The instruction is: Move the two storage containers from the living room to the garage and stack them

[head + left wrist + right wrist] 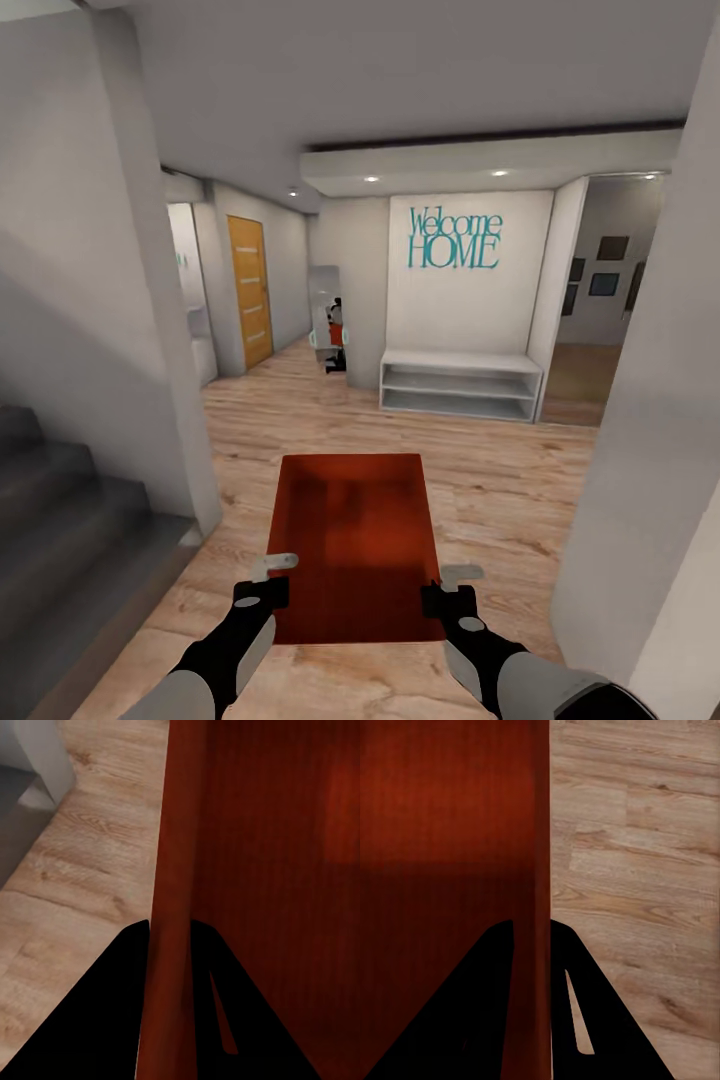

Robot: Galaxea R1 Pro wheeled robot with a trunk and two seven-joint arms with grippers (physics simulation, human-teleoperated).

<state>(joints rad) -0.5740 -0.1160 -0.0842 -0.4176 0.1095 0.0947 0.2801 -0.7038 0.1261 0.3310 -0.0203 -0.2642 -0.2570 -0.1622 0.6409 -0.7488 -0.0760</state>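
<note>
Nearest the head camera, two black grippers are seen at the near corners of a plain orange-red rectangular storage container (357,530) with low straight walls and no lid. The left gripper (268,580) is clamped on the container's left wall, one dark finger (112,1012) outside the wall and the other inside it, as seen in the left wrist view. The right gripper (447,588) is clamped likewise on the right wall, its fingers (469,1012) set on either side of the wall.

The container is held level between the two arms, above a light wood plank floor (500,480) and well apart from everything else. To the near left, grey stairs (60,540) are seen. Farther off stand a low white open shelf (460,385) under teal "Welcome HOME" lettering (455,238), and at the far left an orange wooden door (250,290).

The carrying step is judged to be in hand: one container is being brought through a hallway, and no garage is seen. Next, the base must be driven on while both grips are kept firm and the container is kept level.
</note>
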